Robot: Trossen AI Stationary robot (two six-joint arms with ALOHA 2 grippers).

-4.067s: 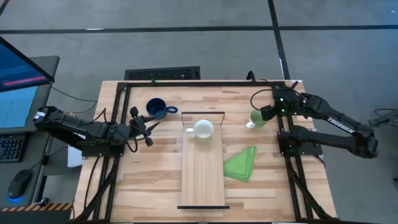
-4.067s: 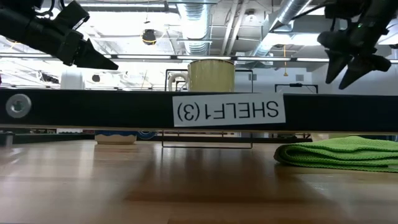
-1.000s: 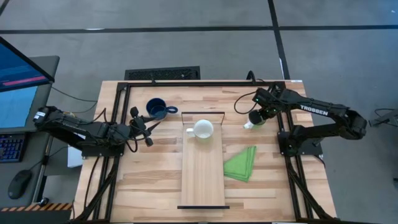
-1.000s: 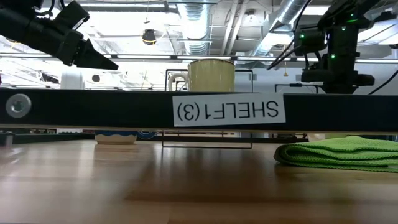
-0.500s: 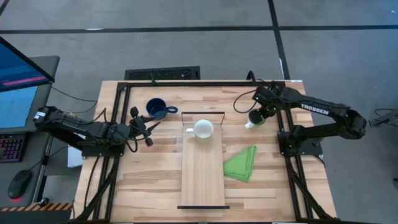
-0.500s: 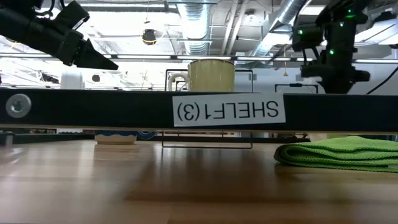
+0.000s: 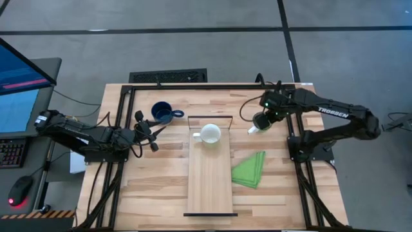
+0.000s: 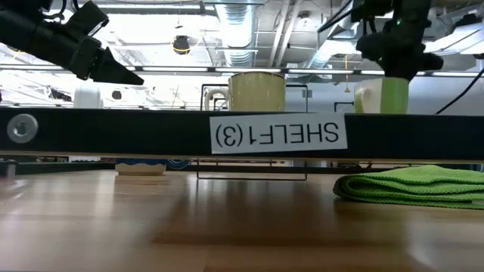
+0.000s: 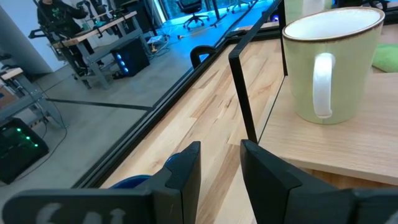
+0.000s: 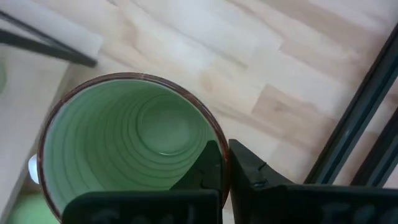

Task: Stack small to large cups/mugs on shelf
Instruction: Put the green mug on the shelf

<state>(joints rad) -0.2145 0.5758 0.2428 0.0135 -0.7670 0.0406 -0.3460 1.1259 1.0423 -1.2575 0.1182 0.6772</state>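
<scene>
The white mug [image 7: 210, 133] stands upright on the far end of the shelf [image 7: 209, 177], a long pale plank in the table's middle. The dark blue mug [image 7: 161, 112] stands on the table at the far left. Just near of it my left gripper [image 7: 153, 133] hovers open, level and pointing at the shelf, holding nothing [image 9: 221, 168]. My right gripper [image 7: 261, 120] is right of the shelf's far end, shut on the light green mug [image 8: 393, 94]. In the high view the arm hides most of this mug. My right gripper pinches the green mug's rim [image 10: 219, 147], with one finger [image 10: 210, 163] inside the cup and the other [image 10: 250, 174] outside its wall. The fingers come from above, pointing down. The mug hangs upright below them, lifted clear of the table, its pale handle [image 8: 367, 98] sticking out sideways.
A folded green cloth [image 7: 249, 169] lies on the table right of the shelf. A thin black wire frame [image 7: 209, 117] stands at the shelf's far end. Black rails [image 7: 206, 86] border the table. A monitor and keyboard [image 7: 13, 151] stand beyond the left edge.
My right gripper has risen with the green mug and drifted a little toward the shelf. The mug has come up from the table: in the low view it was hidden behind the shelf's black bar and now hangs above it, still upright.
</scene>
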